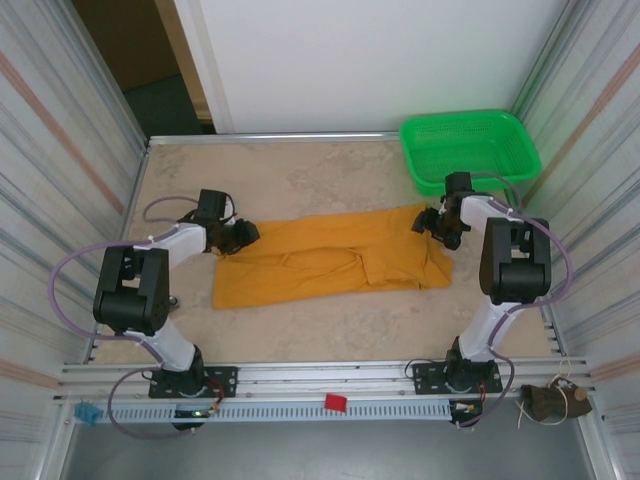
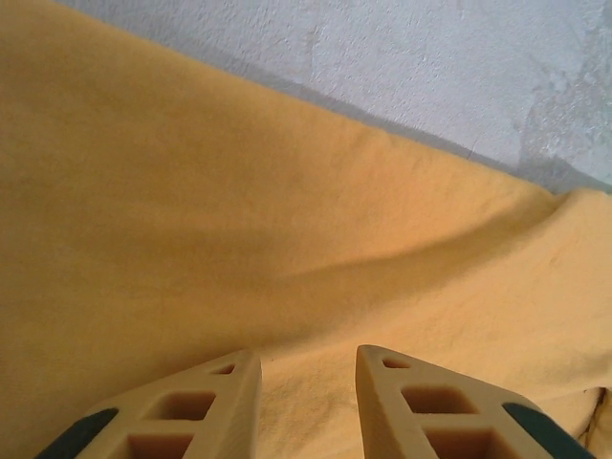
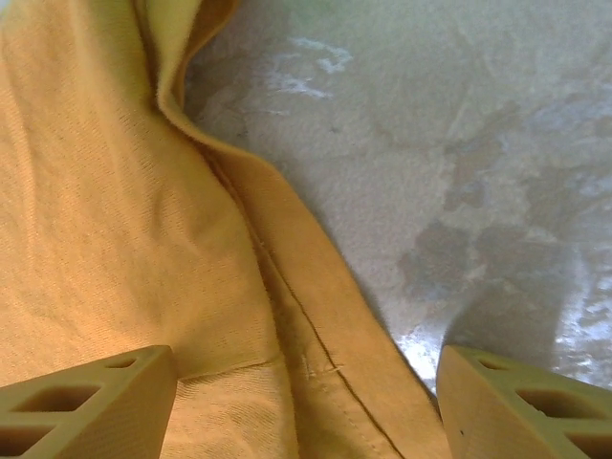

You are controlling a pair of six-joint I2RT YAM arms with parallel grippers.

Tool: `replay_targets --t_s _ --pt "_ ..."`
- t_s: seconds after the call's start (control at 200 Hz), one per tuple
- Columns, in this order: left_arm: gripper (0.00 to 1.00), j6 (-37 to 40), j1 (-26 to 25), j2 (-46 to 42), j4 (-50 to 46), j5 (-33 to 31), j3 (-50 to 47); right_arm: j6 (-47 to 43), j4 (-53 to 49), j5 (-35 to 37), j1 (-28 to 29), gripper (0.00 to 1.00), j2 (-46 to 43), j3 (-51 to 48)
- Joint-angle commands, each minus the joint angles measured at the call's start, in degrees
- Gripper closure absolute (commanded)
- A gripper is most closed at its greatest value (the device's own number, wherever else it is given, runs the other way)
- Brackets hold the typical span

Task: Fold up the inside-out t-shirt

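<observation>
The inside-out t-shirt [image 1: 330, 260] lies as a long mustard-orange strip across the middle of the table, with no tag or print showing. My left gripper [image 1: 243, 236] sits low over its far left end. In the left wrist view its fingers [image 2: 308, 356] stand a little apart above smooth cloth [image 2: 191, 210], holding nothing. My right gripper [image 1: 432, 224] is at the strip's far right end. In the right wrist view it [image 3: 306, 359] is wide open, straddling the stitched hem [image 3: 316, 325]; one finger is over cloth [image 3: 115, 210], the other over bare table [image 3: 459, 143].
A green plastic basket [image 1: 470, 150] stands at the back right corner, just behind the right gripper. Ribbed walls close in both sides. A metal rail with a small red piece [image 1: 335, 402] runs along the near edge. Bare tabletop [image 1: 300, 175] lies behind and in front of the shirt.
</observation>
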Motion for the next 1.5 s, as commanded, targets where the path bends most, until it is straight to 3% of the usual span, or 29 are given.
replay_targets --t_s 0.0,0.291,0.526,0.792,1.182,1.498 --pt "0.69 -0.70 0.23 -0.79 0.64 1.32 0.65 -1.74 -1.00 0.85 2.45 0.33 2.07 -0.61" --pt "0.68 -1.21 0.29 -0.70 0.82 1.85 1.80 0.40 -1.07 3.65 3.82 0.58 0.21 -3.63" --pt "0.68 -0.35 1.09 -1.65 -1.05 2.08 3.64 0.76 -0.02 -1.09 2.08 1.00 1.11 -3.48" --pt "0.68 2.50 3.39 -5.01 -7.18 -1.31 3.22 3.03 0.01 -5.54 0.16 1.00 -8.19 -5.51" --pt "0.69 -0.91 2.26 0.04 -2.97 -5.40 -2.72 4.53 -5.10 -6.04 0.93 1.00 -18.91 -5.44" --pt "0.68 -4.20 -4.87 1.09 -1.08 -5.86 -3.81 4.20 -9.99 -0.80 -3.56 1.00 -23.08 -4.11"
